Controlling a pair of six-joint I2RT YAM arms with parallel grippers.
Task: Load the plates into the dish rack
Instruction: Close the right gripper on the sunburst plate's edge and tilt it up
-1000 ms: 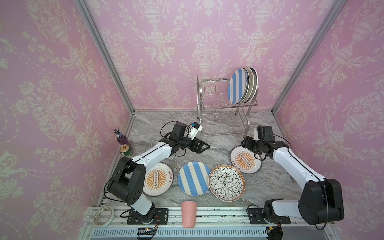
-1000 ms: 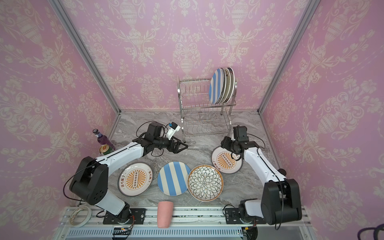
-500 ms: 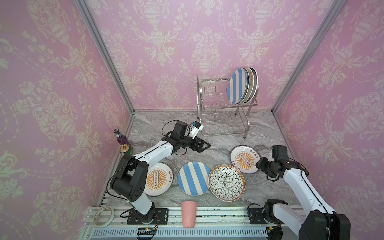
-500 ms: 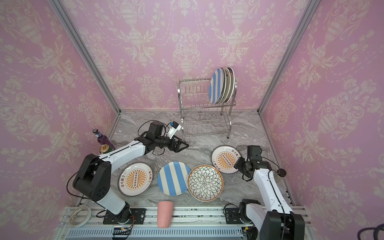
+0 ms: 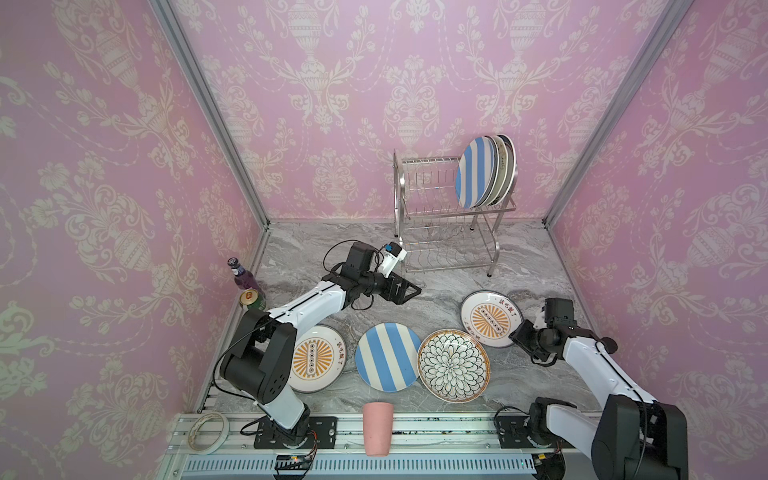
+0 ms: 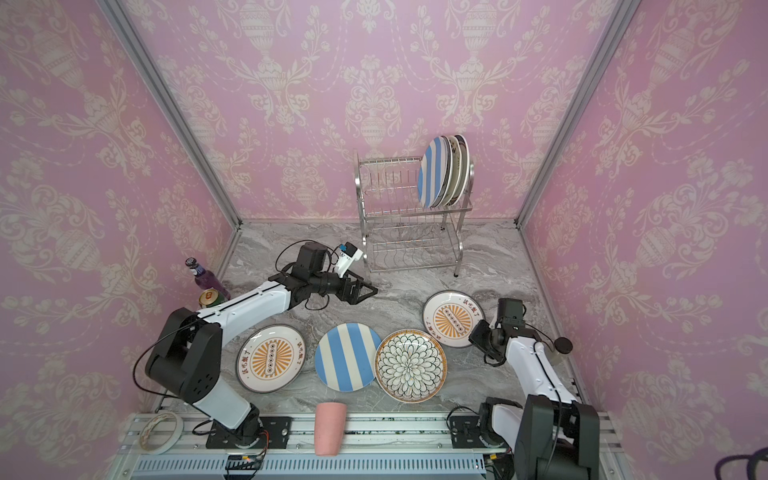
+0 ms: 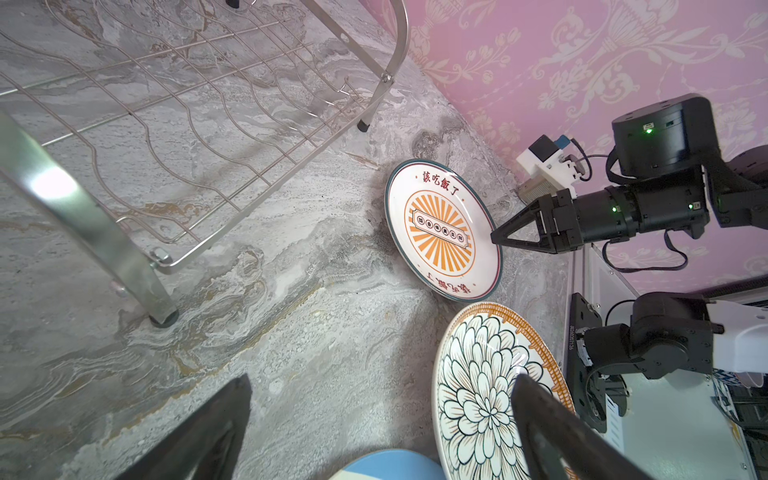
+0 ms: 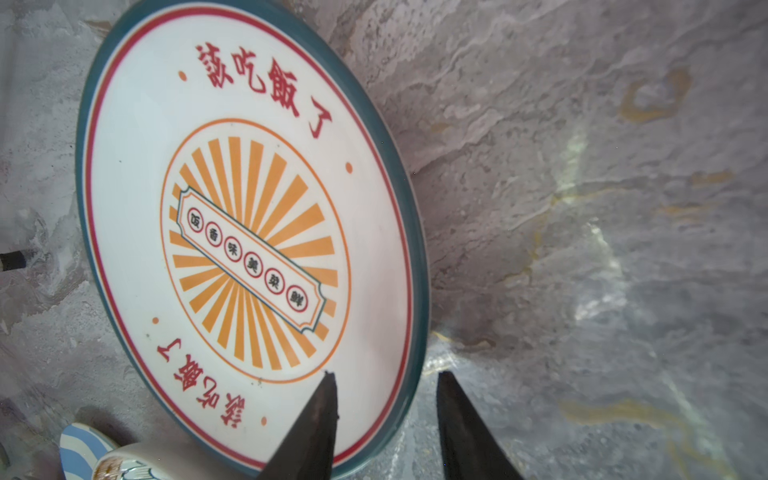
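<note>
Pulled back lower right, my right claw (image 8: 384, 376) gapes astride the orange plate (image 8: 249, 232) rim; rack (image 5: 398, 195) part-filled, four plates (image 5: 387, 356) wait on bench (image 5: 449, 282).

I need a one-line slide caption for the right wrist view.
Right gripper, jaws open, straddles the rim of an orange-sunburst plate on the marble table.

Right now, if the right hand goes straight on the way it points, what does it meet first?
The right hand straddles the near rim of the orange-sunburst plate; that rim is likely first contact.
</note>
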